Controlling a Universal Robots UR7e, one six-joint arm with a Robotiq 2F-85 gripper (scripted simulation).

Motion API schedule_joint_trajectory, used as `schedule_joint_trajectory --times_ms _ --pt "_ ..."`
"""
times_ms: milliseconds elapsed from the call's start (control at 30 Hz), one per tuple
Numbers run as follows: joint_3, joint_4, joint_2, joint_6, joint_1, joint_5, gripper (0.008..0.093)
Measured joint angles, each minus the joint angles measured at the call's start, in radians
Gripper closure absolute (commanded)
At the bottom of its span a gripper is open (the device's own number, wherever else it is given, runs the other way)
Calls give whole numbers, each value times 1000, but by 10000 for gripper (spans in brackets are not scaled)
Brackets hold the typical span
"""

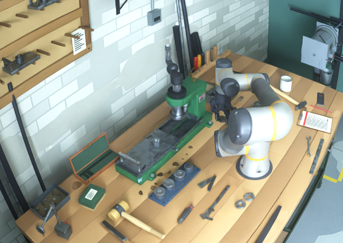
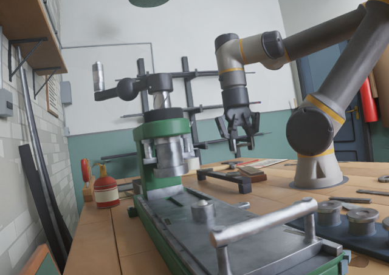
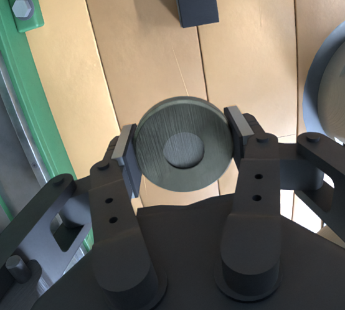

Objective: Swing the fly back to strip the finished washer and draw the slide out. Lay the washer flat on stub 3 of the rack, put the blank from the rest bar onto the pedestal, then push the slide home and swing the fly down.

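The blank (image 3: 183,144), a flat grey disc with a paler centre, is held by its rim in my closed gripper (image 3: 183,145) above the bench. The gripper (image 2: 241,143) hangs right of the green fly press (image 1: 187,99) and just past the dark rest bar (image 2: 226,177). The slide (image 1: 155,147) is drawn out, and its pedestal (image 2: 202,210) stands bare. The fly handle (image 2: 125,88) is swung back. The blue rack (image 1: 174,183) of stubs lies in front of the press, and I cannot tell whether a washer rests on one.
The brick wall with a pegboard (image 1: 41,32) stands behind the press. My own arm (image 1: 257,121) and its base (image 1: 253,165) rise right of the gripper. A mallet (image 1: 133,217), files and two loose washers (image 1: 243,200) lie along the near bench.
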Motion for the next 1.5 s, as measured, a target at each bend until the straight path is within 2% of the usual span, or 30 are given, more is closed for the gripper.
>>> schedule_joint_trajectory --times_ms 100,200,433,567,700,833,1000,1500 --pt "2 7 -10 143 143 0 934" --pt "-1 -4 5 296 297 0 934" --pt "-27 -73 101 625 627 0 934" --pt "-48 -116 166 768 770 0 934" --pt "-70 -151 223 874 875 0 934" --pt "-89 -175 266 946 946 0 934" --pt "-104 -193 298 996 997 0 934" --pt "-115 -206 322 1015 1016 0 934"
